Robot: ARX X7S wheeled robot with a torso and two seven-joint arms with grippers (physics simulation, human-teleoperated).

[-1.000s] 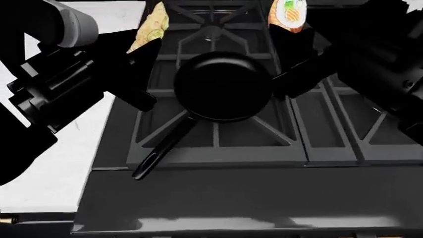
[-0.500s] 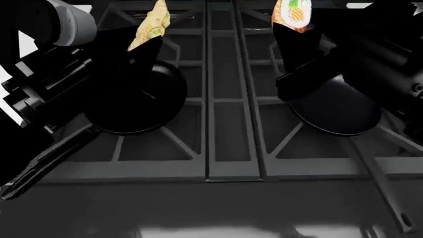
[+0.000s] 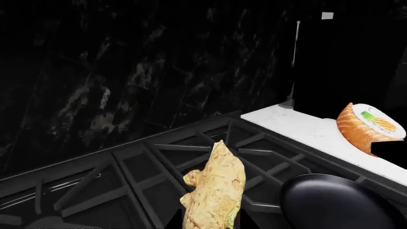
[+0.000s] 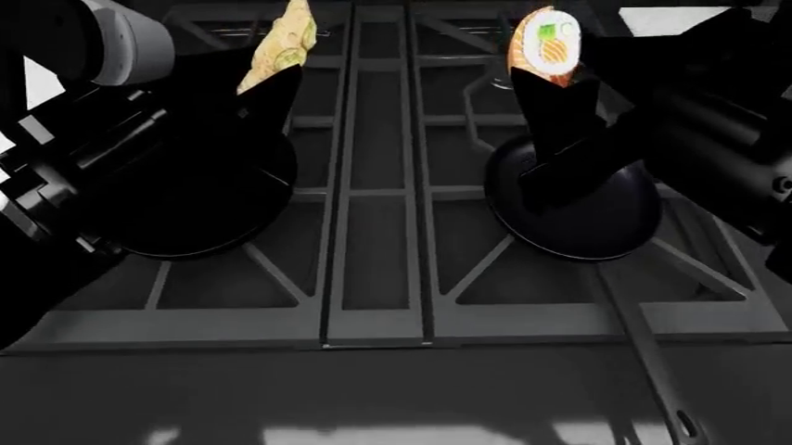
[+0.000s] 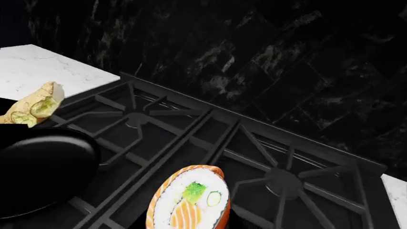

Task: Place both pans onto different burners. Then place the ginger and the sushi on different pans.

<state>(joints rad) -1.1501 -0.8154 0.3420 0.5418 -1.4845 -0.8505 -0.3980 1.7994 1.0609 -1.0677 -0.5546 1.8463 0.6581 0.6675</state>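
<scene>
Two black pans rest on the stove's front grates. The left pan (image 4: 241, 218) is largely hidden under my left arm; it also shows in the right wrist view (image 5: 41, 176). The right pan (image 4: 581, 218) has its handle pointing toward me, and the left wrist view catches it too (image 3: 337, 202). My left gripper (image 4: 274, 69) is shut on the ginger (image 4: 282, 42), held in the air over the left pan's far edge. My right gripper (image 4: 551, 79) is shut on the sushi (image 4: 548, 42), above the right pan's far edge. Each wrist view shows its own piece close up: ginger (image 3: 213, 191), sushi (image 5: 190, 200).
The dark stove's grates (image 4: 377, 185) run between the pans, with rear burners (image 5: 283, 179) uncovered behind. White counter lies on both sides of the stove (image 3: 299, 126) (image 5: 38, 67). A black marbled wall (image 3: 127, 71) stands behind. The stove's glossy front edge (image 4: 396, 408) is near me.
The head view has swung across the stove: one pan was centred a second ago, now both show. Both grippers keep their hold on the ginger and the sushi.
</scene>
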